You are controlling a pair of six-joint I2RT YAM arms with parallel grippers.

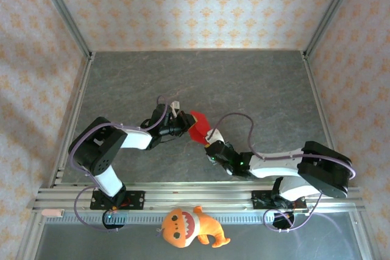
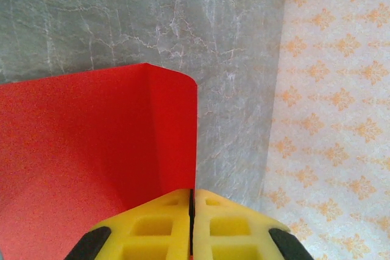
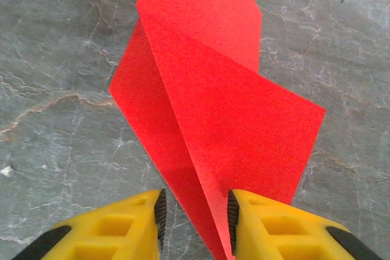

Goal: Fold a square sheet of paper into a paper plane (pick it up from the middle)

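My left pincer [image 2: 192, 211] gripped the red sheet [image 3: 213, 108]; my right pincer [image 3: 196, 212] stood apart, astride its ridge running toward the left.

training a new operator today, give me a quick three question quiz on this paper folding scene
1. True or false: the left gripper is shut on the red paper.
2. The right gripper's jaws are: A) shut flat together; B) apart, with the paper's fold between them; C) gripping a cup.
3. Where does the orange plush toy lie?
Key: 1 true. 2 B. 3 At the near edge, in front of the mounting rail.
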